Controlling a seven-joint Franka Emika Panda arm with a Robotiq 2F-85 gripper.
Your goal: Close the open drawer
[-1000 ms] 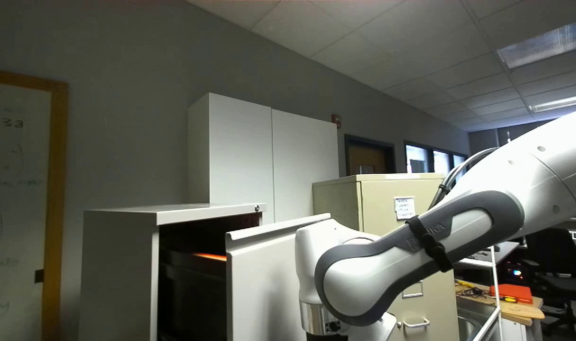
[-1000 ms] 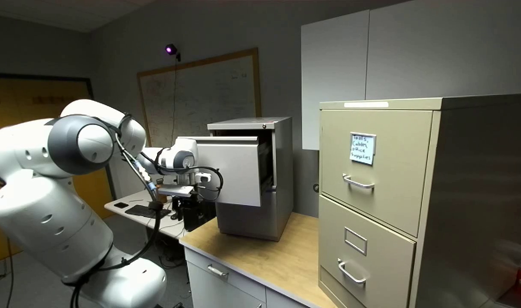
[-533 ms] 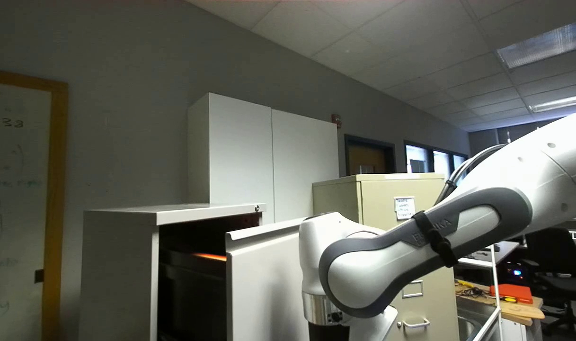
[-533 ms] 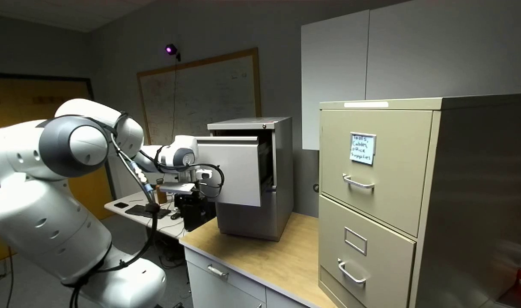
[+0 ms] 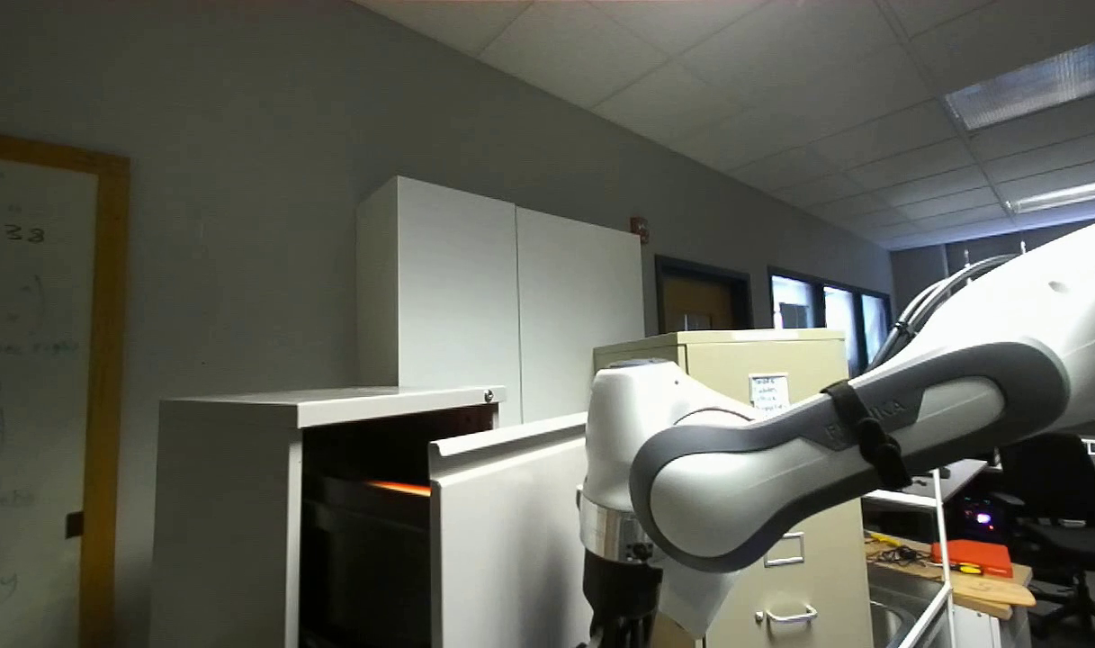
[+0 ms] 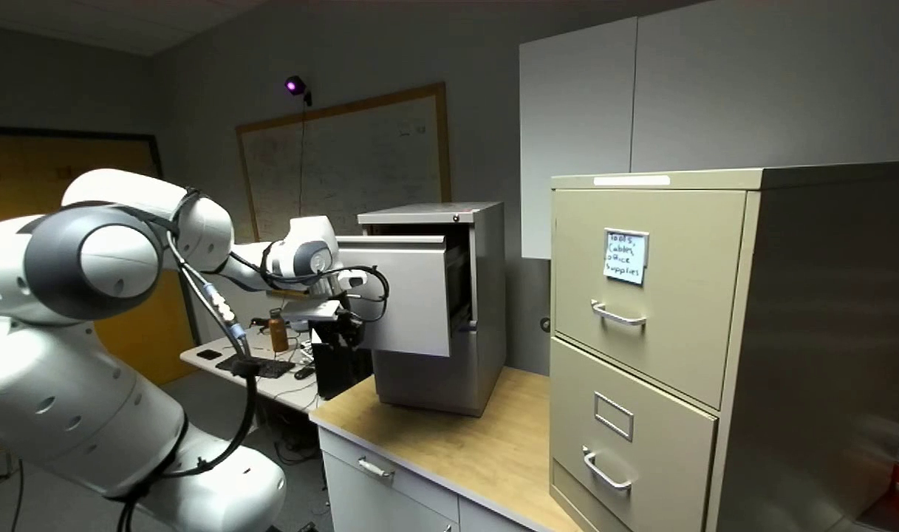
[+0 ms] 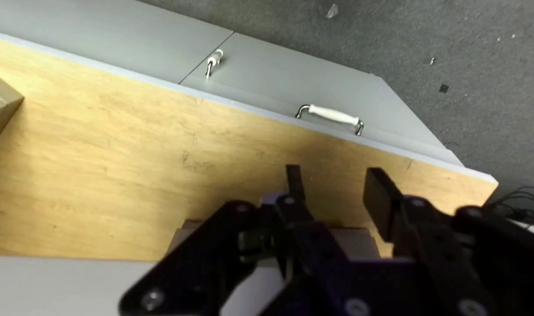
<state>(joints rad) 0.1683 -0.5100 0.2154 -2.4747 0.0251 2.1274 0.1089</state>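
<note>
The open drawer (image 5: 511, 540) juts well out of the white cabinet (image 5: 223, 504), its dark interior and an orange strip showing behind the plain front. Its flat front (image 6: 408, 295) faces my arm in both exterior views. Close before that front, pointing down, hangs my gripper (image 7: 335, 182); whether it touches cannot be told. A gap with nothing in it separates the two fingers (image 7: 383, 197), partly open above the wooden counter. At the lower left of the wrist view, a white surface (image 7: 51, 285) looks like part of the drawer front. The fingertips are hard to make out in the exterior views.
A beige filing cabinet (image 6: 648, 295) with handles stands on the same wooden counter (image 6: 449, 451). Tall white cupboards (image 6: 759, 89) are behind it. Beneath the counter are grey fronts with handles (image 7: 332, 115). A desk (image 6: 220, 358) with a keyboard and bottle lies beyond the arm.
My wrist has risen and tilted, and the arm has drawn back from the drawer front. More of the black gripper now shows below the wrist. The drawer has stayed where it was.
</note>
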